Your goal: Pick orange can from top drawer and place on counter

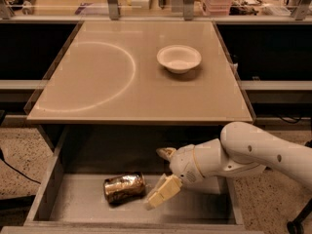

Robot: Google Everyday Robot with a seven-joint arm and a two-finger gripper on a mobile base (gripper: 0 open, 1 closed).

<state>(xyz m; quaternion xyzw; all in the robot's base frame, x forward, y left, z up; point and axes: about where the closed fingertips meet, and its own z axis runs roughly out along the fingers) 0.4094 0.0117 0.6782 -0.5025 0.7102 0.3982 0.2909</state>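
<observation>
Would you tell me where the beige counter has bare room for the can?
The glossy beige counter is bare across its left half and front edge; the white bowl takes the back right. In the grey metal drawer, the open pincer crowds the golden-orange can.

Speckled beige stone floor (17, 152) spreads left and right, black open recesses (265, 50) flank both sides, and grey metal posts (112, 1) rise at the far end.
</observation>
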